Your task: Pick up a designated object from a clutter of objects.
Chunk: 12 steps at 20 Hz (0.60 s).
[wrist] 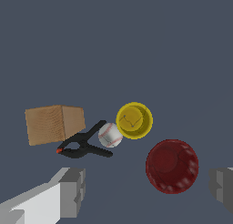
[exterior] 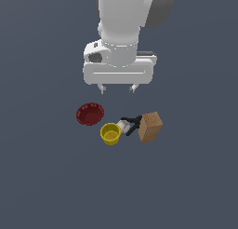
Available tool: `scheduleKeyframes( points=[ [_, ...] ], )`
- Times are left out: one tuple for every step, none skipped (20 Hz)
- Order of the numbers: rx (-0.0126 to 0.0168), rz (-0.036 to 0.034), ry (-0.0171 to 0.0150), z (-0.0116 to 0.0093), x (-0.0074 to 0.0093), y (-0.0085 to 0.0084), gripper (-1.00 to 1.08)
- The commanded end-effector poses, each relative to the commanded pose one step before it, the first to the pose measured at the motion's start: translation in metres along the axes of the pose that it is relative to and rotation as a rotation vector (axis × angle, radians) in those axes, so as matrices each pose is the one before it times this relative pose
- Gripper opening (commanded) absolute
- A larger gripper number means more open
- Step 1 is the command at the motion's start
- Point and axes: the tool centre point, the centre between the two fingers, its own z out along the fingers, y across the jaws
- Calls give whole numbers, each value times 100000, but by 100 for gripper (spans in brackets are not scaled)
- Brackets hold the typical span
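Note:
The tan wooden block [exterior: 150, 126] lies on the grey floor at the exterior view's right end of the clutter; it also shows in the wrist view [wrist: 53, 123]. Beside it lie the black clamp [exterior: 133, 123] [wrist: 84, 144], the white baseball [exterior: 123, 126] [wrist: 109, 135], the yellow cup [exterior: 110, 133] [wrist: 134, 120] and the dark red bowl [exterior: 90, 114] [wrist: 172, 165]. My gripper [exterior: 118, 89] hangs open and empty well above the clutter. Its fingers [wrist: 72, 191] stand wide apart in the wrist view.
The grey floor [exterior: 46, 177] spreads flat all around the small group of objects. The arm's white body [exterior: 125, 18] rises behind the gripper.

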Motion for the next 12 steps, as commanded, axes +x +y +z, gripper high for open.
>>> scheduleKeyframes(
  points=[
    [0, 0, 0, 0, 0, 1, 100],
    [-34, 6, 91, -17, 22, 52, 100],
    [-84, 21, 233, -32, 76, 161, 100],
    [-149, 43, 402, -71, 113, 268, 100],
    [-209, 74, 547, -109, 146, 380, 100],
    [-253, 116, 632, -149, 158, 476, 100],
    [-233, 142, 554, -162, 123, 460, 100],
    [-195, 160, 446, -169, 77, 411, 100],
    [-137, 156, 301, -153, 33, 323, 100],
    [-76, 128, 160, -119, -3, 208, 100],
    [-15, 61, 28, -56, -15, 77, 100],
    [28, -12, -62, 21, -9, -45, 100]
  ],
)
